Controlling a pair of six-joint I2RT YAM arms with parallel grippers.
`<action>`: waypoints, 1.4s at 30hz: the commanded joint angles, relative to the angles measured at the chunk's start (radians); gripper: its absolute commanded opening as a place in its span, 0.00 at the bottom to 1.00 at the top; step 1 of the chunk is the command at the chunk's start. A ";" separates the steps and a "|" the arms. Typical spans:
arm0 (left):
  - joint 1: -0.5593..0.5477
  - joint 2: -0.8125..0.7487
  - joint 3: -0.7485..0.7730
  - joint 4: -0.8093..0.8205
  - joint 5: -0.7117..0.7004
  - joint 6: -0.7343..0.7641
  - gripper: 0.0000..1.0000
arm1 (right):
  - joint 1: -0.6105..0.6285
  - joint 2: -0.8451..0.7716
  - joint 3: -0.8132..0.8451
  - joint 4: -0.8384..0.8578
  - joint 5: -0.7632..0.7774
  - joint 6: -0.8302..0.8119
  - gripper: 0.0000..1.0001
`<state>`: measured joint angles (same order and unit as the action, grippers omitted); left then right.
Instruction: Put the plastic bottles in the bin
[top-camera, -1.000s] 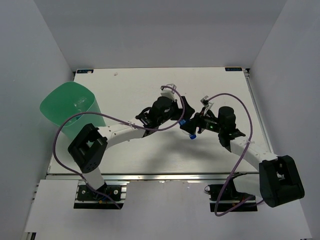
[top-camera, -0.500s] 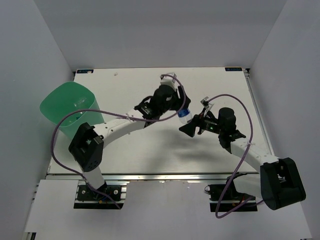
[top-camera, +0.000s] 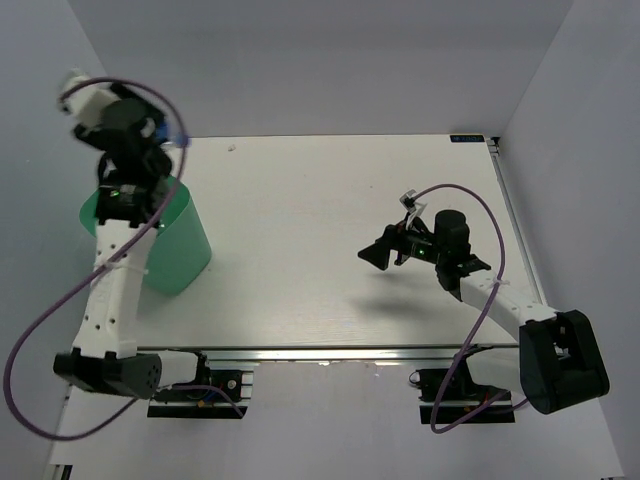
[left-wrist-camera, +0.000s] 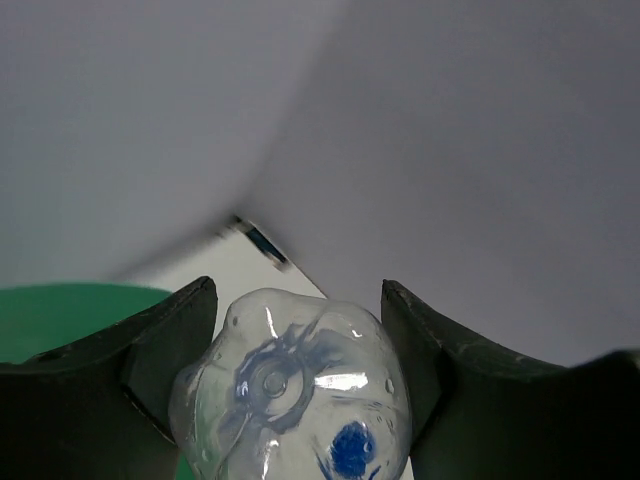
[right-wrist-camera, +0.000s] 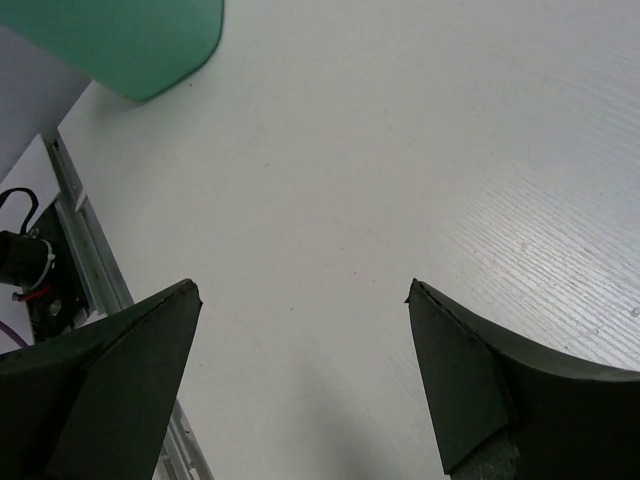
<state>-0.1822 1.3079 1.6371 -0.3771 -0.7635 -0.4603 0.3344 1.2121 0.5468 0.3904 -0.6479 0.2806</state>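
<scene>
My left gripper (top-camera: 160, 135) is raised high at the far left, above the mint-green bin (top-camera: 175, 250), and is shut on a clear plastic bottle with a blue cap (top-camera: 178, 138). In the left wrist view the bottle's clear base (left-wrist-camera: 290, 390) fills the gap between the two fingers, and the bin's rim (left-wrist-camera: 60, 315) shows below left. My right gripper (top-camera: 378, 255) is open and empty, a little above the table right of centre. In the right wrist view, bare table shows between its fingers (right-wrist-camera: 130, 380), and the bin (right-wrist-camera: 130, 40) is far off. No other bottle is in view.
The white table (top-camera: 300, 200) is walled in by grey panels on three sides. An aluminium rail (right-wrist-camera: 75, 240) runs along the near edge. Purple cables loop from both arms, the left one (top-camera: 30, 340) hanging wide beside the table.
My left arm has swung from the table's centre to the far left and risen above the bin, carrying the bottle. My right gripper has let go of the bottle and stays open.
</scene>
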 joint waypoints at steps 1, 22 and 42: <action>0.279 0.005 0.020 -0.207 -0.120 -0.021 0.28 | 0.003 0.006 0.051 -0.028 0.037 -0.017 0.90; 0.351 -0.099 -0.054 -0.092 0.379 -0.072 0.98 | 0.002 -0.085 0.074 -0.145 0.286 -0.024 0.89; -0.422 -0.013 -0.516 0.205 0.259 -0.037 0.98 | 0.002 -0.318 0.001 -0.214 0.824 0.069 0.89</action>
<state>-0.5941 1.3930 1.1496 -0.2623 -0.5117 -0.4679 0.3351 0.9161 0.5652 0.1383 0.0929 0.3229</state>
